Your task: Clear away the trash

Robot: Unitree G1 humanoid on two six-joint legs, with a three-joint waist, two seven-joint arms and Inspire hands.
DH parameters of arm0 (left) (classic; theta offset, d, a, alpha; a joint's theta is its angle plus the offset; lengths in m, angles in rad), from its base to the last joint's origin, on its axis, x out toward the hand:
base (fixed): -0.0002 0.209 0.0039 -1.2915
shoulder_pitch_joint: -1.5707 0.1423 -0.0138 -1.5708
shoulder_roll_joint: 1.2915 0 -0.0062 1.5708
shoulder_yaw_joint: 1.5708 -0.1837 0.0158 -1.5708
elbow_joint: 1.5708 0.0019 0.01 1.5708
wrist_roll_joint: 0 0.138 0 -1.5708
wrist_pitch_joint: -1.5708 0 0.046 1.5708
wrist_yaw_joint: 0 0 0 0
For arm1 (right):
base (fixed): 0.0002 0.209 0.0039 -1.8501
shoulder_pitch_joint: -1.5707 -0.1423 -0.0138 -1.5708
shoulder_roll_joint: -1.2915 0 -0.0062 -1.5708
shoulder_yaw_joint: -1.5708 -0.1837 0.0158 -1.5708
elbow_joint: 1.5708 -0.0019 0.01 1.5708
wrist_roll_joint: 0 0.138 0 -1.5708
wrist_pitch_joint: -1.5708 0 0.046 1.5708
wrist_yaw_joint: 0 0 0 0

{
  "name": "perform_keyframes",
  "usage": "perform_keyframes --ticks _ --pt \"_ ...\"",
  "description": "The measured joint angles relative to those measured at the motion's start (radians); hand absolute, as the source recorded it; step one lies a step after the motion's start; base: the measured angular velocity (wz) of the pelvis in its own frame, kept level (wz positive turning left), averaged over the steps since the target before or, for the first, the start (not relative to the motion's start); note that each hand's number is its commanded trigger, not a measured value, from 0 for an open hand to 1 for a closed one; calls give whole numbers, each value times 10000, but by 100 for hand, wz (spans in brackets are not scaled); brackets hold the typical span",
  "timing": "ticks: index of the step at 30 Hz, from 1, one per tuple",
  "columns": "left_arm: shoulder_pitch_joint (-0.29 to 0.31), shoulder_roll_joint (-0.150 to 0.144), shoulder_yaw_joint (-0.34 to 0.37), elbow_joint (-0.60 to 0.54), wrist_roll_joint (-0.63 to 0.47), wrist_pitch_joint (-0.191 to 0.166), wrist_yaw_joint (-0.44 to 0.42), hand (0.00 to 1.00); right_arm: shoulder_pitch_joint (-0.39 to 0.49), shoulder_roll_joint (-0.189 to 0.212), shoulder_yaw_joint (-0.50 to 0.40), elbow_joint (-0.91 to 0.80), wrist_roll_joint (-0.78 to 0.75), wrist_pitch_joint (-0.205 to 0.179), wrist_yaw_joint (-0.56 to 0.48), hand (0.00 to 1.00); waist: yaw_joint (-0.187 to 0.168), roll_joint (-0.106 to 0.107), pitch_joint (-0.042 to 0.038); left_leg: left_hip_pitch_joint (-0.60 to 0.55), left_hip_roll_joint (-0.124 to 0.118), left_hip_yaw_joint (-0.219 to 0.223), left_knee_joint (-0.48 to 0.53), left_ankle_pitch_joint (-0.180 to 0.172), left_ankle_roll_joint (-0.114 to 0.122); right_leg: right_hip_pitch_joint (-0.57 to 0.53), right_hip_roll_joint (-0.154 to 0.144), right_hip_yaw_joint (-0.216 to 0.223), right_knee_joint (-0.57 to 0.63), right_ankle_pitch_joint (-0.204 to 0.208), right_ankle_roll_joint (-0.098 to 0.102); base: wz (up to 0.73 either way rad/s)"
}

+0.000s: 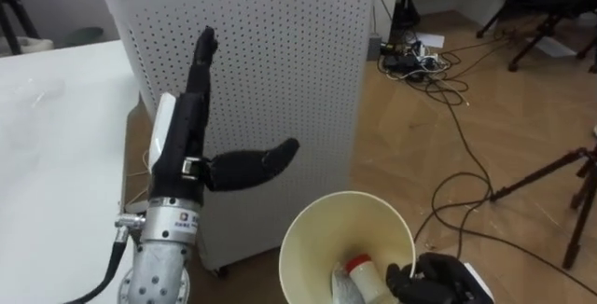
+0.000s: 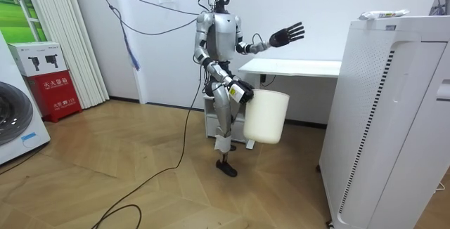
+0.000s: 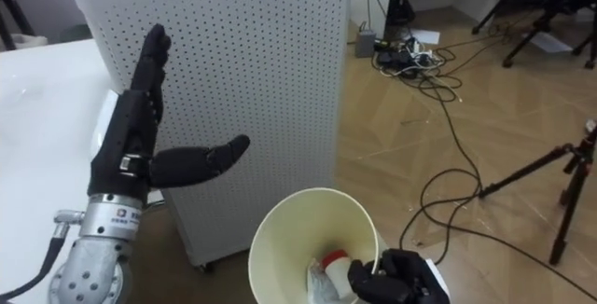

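The robot's left hand (image 1: 184,134) is reaching up with its dark fingers straight and thumb spread wide, holding nothing, in front of a tall white perforated metal cabinet (image 1: 280,71) and beside a flat white table (image 1: 56,155). The right hand (image 1: 437,282) is curling its fingers over the rim of a cream-coloured round plastic bucket (image 1: 306,222) and gripping it low at the robot's right side. Inside the bucket a white plastic bottle with a red cap (image 1: 366,272) is lying against a grey crumpled piece (image 1: 343,289), while thin black cables (image 1: 457,127) are trailing over the wooden floor (image 1: 522,117) beyond.
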Motion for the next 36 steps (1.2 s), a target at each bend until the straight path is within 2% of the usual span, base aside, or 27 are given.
perform_keyframes --ticks 4,7,10,12,13,14,15,16,17,18,19,20,21,22,23,24,25,26,30,33,35,36 --pt "77 40 45 -19 263 0 307 0 1 -98 0 0 -10 0 37 100 7 -20 3 -39 49 -132 -54 3 -5 56 29 -176 -189 4 4 5" --pt "77 228 84 -89 388 0 529 0 -7 -100 4 -1 69 0 239 100 78 -30 4 -90 176 -133 321 -33 -67 78 96 -215 -171 -46 -55 -4" --pt "75 291 382 -137 735 15 673 0 -1 -64 8 0 45 0 348 100 234 -13 14 -455 386 -223 1525 -35 -69 240 80 -446 -218 -202 -206 -19" --pt "73 288 565 -202 867 5 720 0 7 -54 9 1 -31 0 423 100 269 35 55 -792 552 -580 2670 -18 -63 419 123 -343 -167 -427 -321 -14" --pt "104 289 613 -206 867 -18 792 0 7 -73 8 0 -116 0 443 100 324 96 127 -1245 639 -1036 3649 99 -32 574 143 -98 -97 -618 -394 -7" --pt "165 273 598 -210 865 -101 872 0 7 -116 5 1 -131 0 432 100 366 108 141 -1664 415 -1548 3816 -61 121 636 182 196 -74 -736 -390 0" --pt "151 273 582 -211 864 -156 877 0 0 -135 -18 3 -132 0 413 100 340 122 134 -1970 267 -1709 3632 -139 231 637 189 345 -81 -793 -344 16" --pt "140 276 562 -226 842 -229 887 0 11 -160 -41 17 -127 0 319 100 305 89 153 -2669 -35 -1877 3247 -93 196 660 184 617 -95 -901 -268 20" --pt "163 275 562 -227 829 -309 920 0 60 -199 -55 15 -127 0 241 100 380 38 182 -3263 -340 -1950 2602 128 138 690 185 929 -82 -956 -243 9" --pt "190 275 563 -228 845 -366 944 0 119 -223 -80 13 -126 0 219 100 484 41 182 -3525 -475 -2089 2108 416 126 707 184 995 -77 -985 -230 -24" --pt "203 273 574 -225 850 -442 966 0 249 -292 -91 15 -105 0 193 100 667 116 138 -3814 -591 -2415 1052 1051 142 711 245 1093 60 -1110 -220 -41" --pt "229 274 595 -207 874 -535 1013 0 421 -305 -90 18 -86 1 192 100 851 157 117 -3962 -593 -2761 235 1780 197 719 289 1096 424 -1412 -213 -43" --pt "287 277 615 -205 897 -608 1098 0 483 -294 -84 17 -86 1 210 100 876 182 99 -3934 -601 -2884 93 2100 188 725 281 1106 654 -1614 -159 -27" --pt "412 282 620 -207 937 -698 1222 0 604 -284 -84 16 -87 1 230 100 829 160 43 -3818 -620 -2850 114 2634 342 706 270 1019 996 -1997 -7 -6" --pt "484 317 607 -209 986 -716 1278 0 684 -285 -85 15 -89 2 244 100 824 53 17 -3752 -626 -2553 146 2845 512 735 123 798 1259 -2265 98 0" --pt "524 332 611 -208 1028 -714 1295 0 712 -290 -85 16 -88 2 265 100 826 -10 22 -3701 -612 -2354 162 2964 549 757 -9 633 1378 -2383 154 0" --pt "645 348 614 -208 1099 -715 1315 0 766 -294 -87 17 -85 1 270 100 819 -98 8 -3638 -602 -1990 295 3116 845 784 -273 309 1633 -2540 201 0" --pt "756 352 606 -212 1161 -716 1314 0 807 -311 -87 17 -86 1 269 100 816 -119 7 -3593 -688 -1989 511 2931 863 884 -467 124 1607 -2582 192 0" --pt "770 441 630 -302 1545 -804 1338 0 810 -261 -75 -19 -187 0 239 100 869 -76 5 -3566 -687 -2012 936 2459 835 1249 -525 129 1215 -2698 217 -5" --pt "734 494 642 -320 1717 -808 1337 0 807 -253 -62 -22 -260 -18 207 100 908 -78 9 -3536 -667 -1847 1601 1844 828 1492 -644 137 1356 -3018 254 -8" --pt "698 540 625 -389 1780 -851 1310 0 803 -270 -50 -23 -256 -18 161 100 989 -149 43 -3497 -810 -1771 2130 1198 838 1577 -872 127 1819 -3428 374 -14" --pt "637 549 621 -389 1781 -852 1308 0 794 -277 -50 -23 -249 -18 134 100 1011 -195 64 -3495 -893 -1762 2235 1051 816 1559 -984 81 2001 -3560 415 -4"
